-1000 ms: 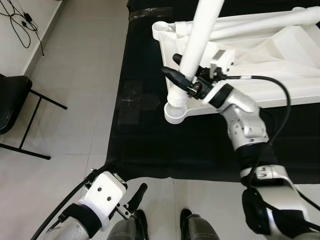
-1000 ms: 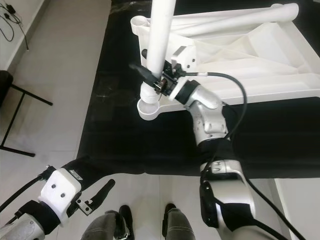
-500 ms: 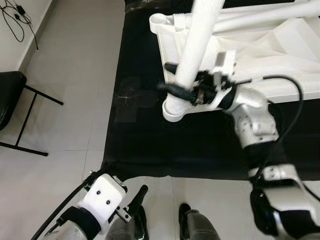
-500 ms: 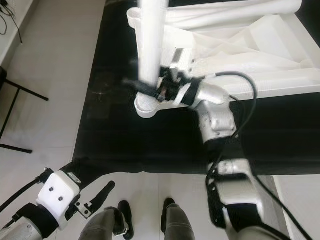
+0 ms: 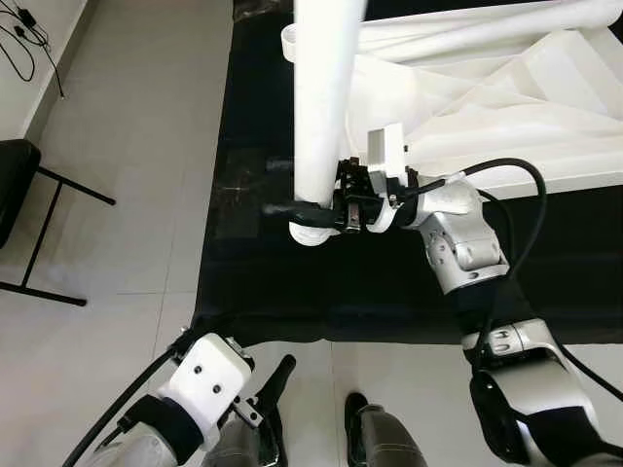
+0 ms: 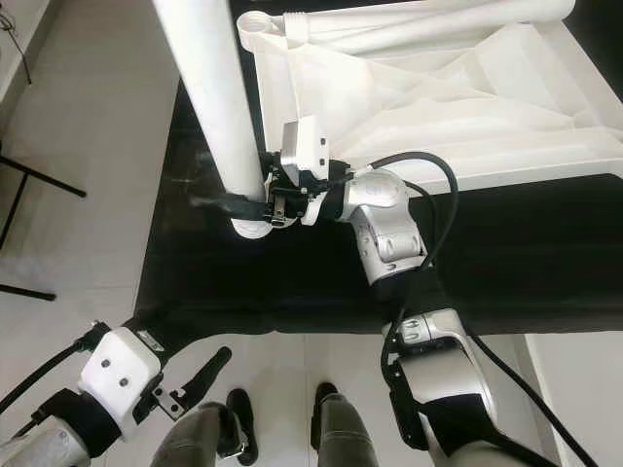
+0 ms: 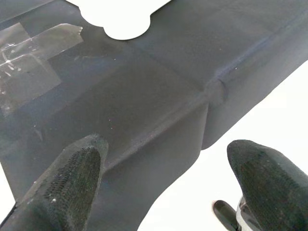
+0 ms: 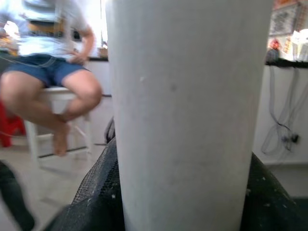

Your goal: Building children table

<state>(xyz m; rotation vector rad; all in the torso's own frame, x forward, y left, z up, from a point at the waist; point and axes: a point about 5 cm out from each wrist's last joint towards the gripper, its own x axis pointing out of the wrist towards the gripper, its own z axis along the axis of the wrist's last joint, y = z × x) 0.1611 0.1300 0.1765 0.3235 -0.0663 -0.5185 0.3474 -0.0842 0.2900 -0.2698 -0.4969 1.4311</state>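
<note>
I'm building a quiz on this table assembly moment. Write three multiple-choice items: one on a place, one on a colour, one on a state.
1. Where is the upside-down white plastic tabletop?
A. on the black mat
B. on the chair
C. on bare tiles

2. What colour is the round plastic table leg?
A. red
B. white
C. blue

3. The right gripper is:
A. open in the air
B. shut on the leg
C. resting on the floor

Answers: 1 A, the black mat lies under it; 2 B, plainly white; 3 B, its fingers clasp the leg's lower end.
</note>
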